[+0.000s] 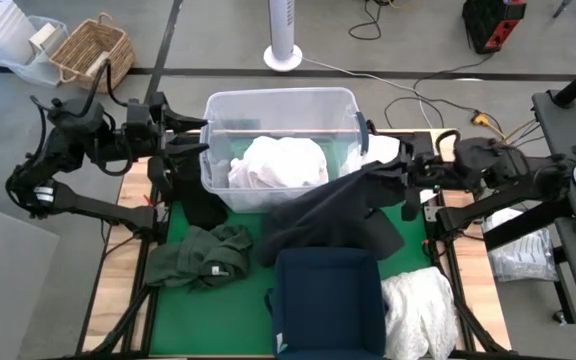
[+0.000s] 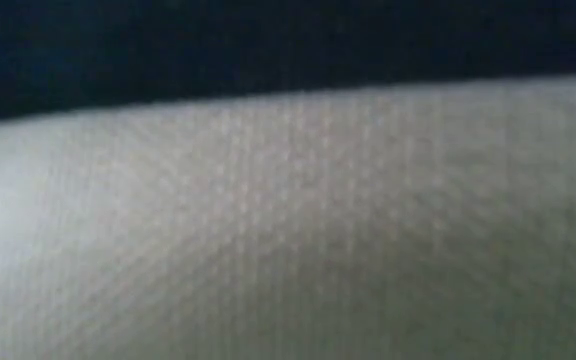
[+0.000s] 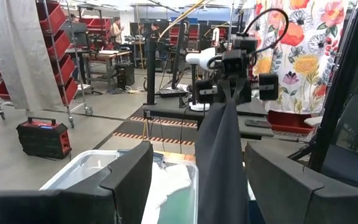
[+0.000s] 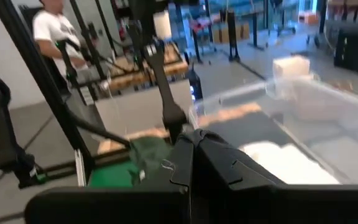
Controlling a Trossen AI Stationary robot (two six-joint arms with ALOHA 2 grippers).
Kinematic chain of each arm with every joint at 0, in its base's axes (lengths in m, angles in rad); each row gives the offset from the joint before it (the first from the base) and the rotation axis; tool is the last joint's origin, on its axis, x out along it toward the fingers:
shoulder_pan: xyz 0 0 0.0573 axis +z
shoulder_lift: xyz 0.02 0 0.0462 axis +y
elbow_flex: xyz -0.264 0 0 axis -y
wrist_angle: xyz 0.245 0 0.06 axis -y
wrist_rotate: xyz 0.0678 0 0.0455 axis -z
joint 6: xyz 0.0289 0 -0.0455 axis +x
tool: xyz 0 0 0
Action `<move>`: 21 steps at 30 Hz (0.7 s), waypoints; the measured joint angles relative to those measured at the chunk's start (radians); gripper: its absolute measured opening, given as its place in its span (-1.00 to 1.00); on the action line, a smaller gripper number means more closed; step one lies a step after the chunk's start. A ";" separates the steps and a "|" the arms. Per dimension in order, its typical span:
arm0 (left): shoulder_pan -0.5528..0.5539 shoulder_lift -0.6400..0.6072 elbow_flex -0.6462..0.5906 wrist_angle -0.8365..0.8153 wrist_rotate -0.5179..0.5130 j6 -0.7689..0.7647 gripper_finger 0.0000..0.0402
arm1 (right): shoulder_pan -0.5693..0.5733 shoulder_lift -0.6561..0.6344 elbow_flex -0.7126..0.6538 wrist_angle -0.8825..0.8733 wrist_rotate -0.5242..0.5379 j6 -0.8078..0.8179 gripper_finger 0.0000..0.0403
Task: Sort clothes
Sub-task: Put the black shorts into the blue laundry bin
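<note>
My right gripper (image 1: 380,172) is shut on a dark garment (image 1: 333,215), raised beside the right wall of the clear tub (image 1: 278,98). The tub holds white clothes (image 1: 278,165). A navy bin (image 1: 328,300) stands near the front edge. A dark green garment (image 1: 203,255) lies on the green mat at left, a white one (image 1: 418,305) at the near right. My left gripper (image 1: 190,140) is open and level by the tub's left wall, holding nothing. The low view is filled by white fabric (image 2: 288,230) close to the lens. My right gripper pinches the dark garment's top end (image 3: 227,104) between its two shut fingers, which point level from the table's right toward its left. The cloth hangs down below the fingers in a narrow drape (image 3: 219,162), and its lower part (image 1: 318,235) lies spread behind the navy bin.
On the floor beyond the far left corner are a wicker basket (image 1: 90,48) and white bins (image 1: 8,40). A fan base (image 1: 282,55) stands behind the tub. A clear plastic bag (image 1: 523,255) lies off the right side. A person (image 4: 51,28) stands in the room beyond.
</note>
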State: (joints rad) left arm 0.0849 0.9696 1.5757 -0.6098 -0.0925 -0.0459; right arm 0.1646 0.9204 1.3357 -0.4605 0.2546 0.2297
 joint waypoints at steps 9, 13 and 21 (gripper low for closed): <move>0.000 -0.003 0.000 0.013 -0.005 -0.001 0.15 | 0.000 0.074 0.178 0.003 -0.024 -0.089 -0.96; 0.000 -0.004 0.000 0.014 -0.005 0.000 0.15 | 0.000 0.124 0.279 0.003 -0.059 -0.146 -0.96; 0.000 -0.006 0.000 0.013 -0.005 -0.001 0.15 | 0.001 0.228 0.480 -0.009 -0.100 -0.255 -0.96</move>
State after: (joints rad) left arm 0.0848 0.9641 1.5757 -0.5971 -0.0978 -0.0467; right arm 0.1654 1.1481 1.8152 -0.4699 0.1549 -0.0253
